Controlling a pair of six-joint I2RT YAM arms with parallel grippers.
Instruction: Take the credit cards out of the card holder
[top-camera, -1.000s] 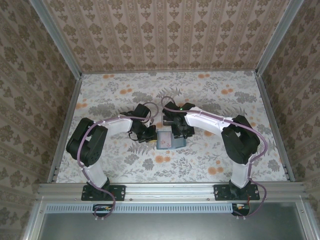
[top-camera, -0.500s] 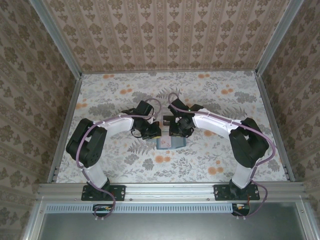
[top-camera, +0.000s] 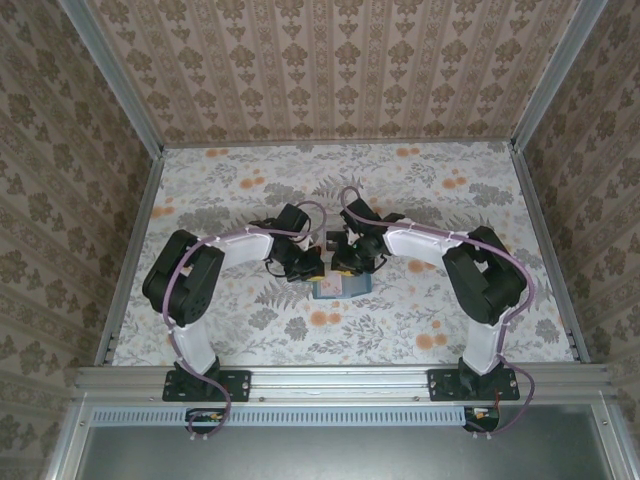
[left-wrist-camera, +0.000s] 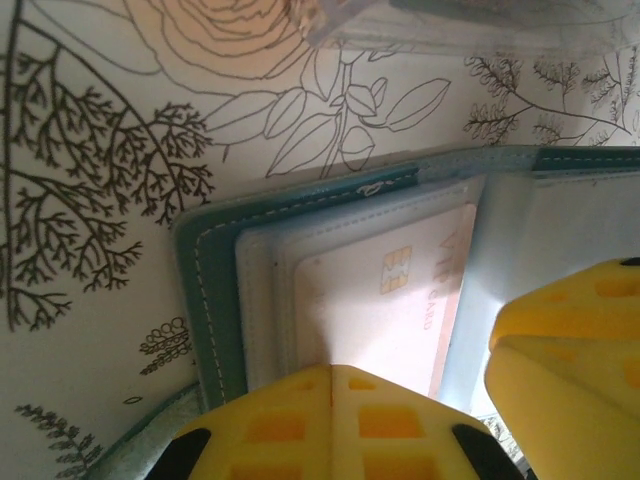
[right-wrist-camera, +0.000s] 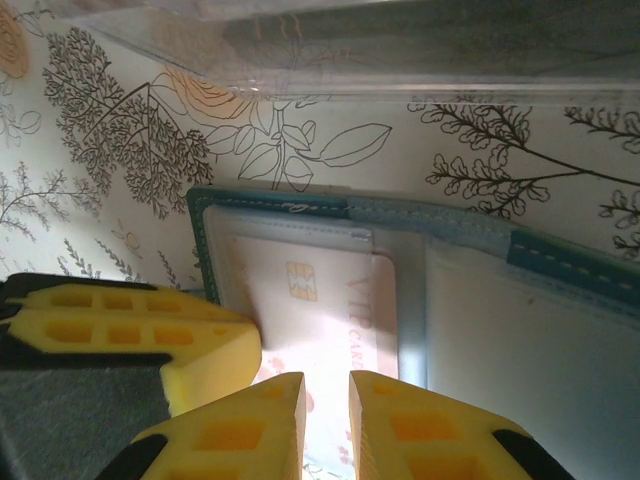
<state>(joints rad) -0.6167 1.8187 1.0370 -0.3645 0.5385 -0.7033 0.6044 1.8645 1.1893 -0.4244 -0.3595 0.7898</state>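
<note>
Lying before right pincer (right-wrist-camera: 325, 388): pale card (right-wrist-camera: 335, 312)

Beige damask-patterned walls (top-camera: 330, 70) enclose a floral-print table (top-camera: 430, 190) on three sides, with metal posts (top-camera: 110, 75) at the upper corners and an aluminium rail (top-camera: 340, 380) across the bottom.

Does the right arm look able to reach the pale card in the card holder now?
Likely yes: the right tool sits at the near edge of the pale card, jaws slightly apart, nothing in between. The shut left tool rests on the card holder close beside.
</note>
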